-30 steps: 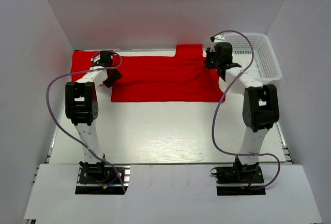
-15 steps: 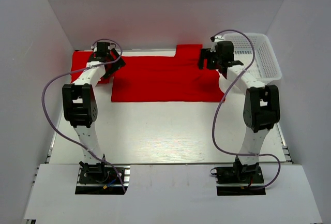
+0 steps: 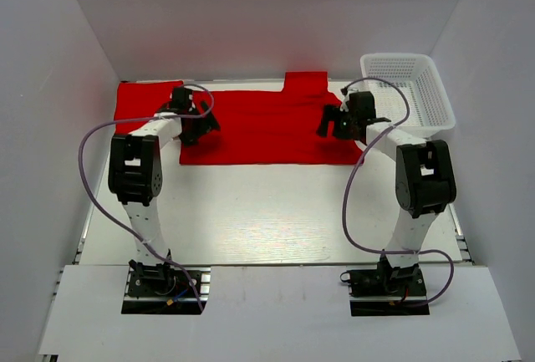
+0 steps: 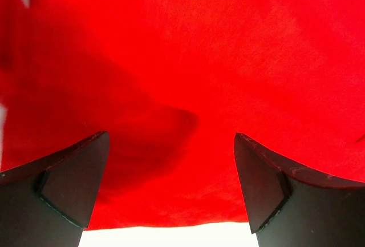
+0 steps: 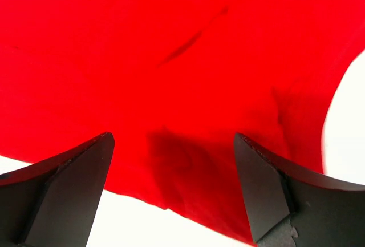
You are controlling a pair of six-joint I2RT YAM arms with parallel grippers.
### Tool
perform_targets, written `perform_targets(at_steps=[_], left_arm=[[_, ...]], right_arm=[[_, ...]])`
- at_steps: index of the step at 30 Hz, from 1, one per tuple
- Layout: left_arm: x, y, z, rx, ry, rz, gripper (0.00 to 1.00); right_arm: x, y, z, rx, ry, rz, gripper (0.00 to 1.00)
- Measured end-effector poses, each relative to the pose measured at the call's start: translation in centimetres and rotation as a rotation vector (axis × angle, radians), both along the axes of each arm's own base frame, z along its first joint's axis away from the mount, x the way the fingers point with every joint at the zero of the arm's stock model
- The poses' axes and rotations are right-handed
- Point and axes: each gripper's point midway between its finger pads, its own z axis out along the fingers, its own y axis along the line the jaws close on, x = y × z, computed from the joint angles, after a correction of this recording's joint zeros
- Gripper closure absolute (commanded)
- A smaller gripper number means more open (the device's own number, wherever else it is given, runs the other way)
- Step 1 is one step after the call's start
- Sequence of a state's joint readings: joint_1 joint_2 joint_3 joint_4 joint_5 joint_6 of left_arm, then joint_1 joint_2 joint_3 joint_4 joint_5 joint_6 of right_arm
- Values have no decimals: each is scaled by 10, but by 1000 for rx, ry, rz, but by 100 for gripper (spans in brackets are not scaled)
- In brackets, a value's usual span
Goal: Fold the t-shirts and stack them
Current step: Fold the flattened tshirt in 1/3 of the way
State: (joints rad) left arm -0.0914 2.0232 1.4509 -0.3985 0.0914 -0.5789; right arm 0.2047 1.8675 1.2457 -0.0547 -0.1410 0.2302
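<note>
shirt: red t-shirt (image 3: 267,132) lies flat as a wide band at the table's 12 o'clock, probably spread so its ends can fold inward | left gripper (image 3: 202,125): over its 9 o'clock end, jaws wide, empty | right gripper (image 3: 329,123): over its 3 o'clock end, jaws wide, empty | white mesh basket (image 3: 436,103): 2 o'clock
</note>
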Motion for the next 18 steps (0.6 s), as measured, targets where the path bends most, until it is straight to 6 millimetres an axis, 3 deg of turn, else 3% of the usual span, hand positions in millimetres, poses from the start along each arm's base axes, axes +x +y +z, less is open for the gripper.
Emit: perform_targets(at_steps=[2, 5, 10, 14, 18], left_arm=[[-14, -4, -16, 1, 42, -14, 0], [-22, -5, -17, 0, 29, -19, 0], [-53, -2, -17, -9, 16, -10, 0], [-89, -3, -18, -34, 20, -7, 0], [-138, -4, -18, -52, 64, -11, 0]], right_arm=[[-10, -2, -16, 9, 50, -21, 10], [-32, -6, -42, 16, 131, -60, 10], [-58, -11, -45, 71, 116, -114, 10], [-111, -20, -44, 112, 140, -169, 10], [-170, -30, -45, 134, 188, -215, 10]])
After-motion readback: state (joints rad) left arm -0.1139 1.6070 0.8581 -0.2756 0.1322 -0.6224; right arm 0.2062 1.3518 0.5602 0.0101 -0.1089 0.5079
